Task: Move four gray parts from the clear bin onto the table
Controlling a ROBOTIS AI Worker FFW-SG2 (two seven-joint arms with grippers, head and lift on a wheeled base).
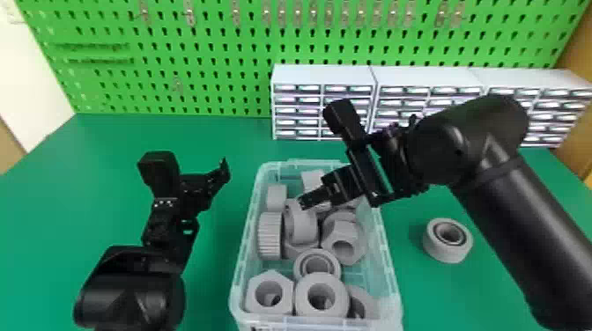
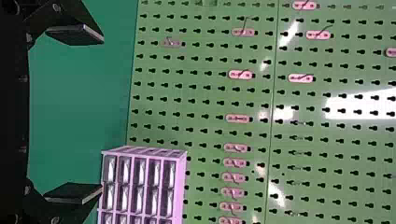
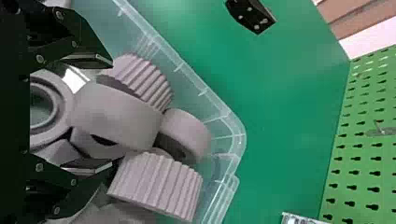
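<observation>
My right gripper is over the back half of the clear bin, pointing down among gray parts. In the right wrist view the right gripper is open, its fingers on either side of a smooth gray ring, with small gaps between. That bin holds several gray parts: a ribbed gear, a hex nut and rings like this one. One gray ring rests on the green table, right of the bin. Left of the bin, my left gripper hangs above the table; in its wrist view the left gripper is open and holds nothing.
White drawer cabinets stand at the back, center to right, against a green pegboard. My right forearm crosses above the table's right side. The bin's raised walls surround the parts. Green tabletop extends left of the bin.
</observation>
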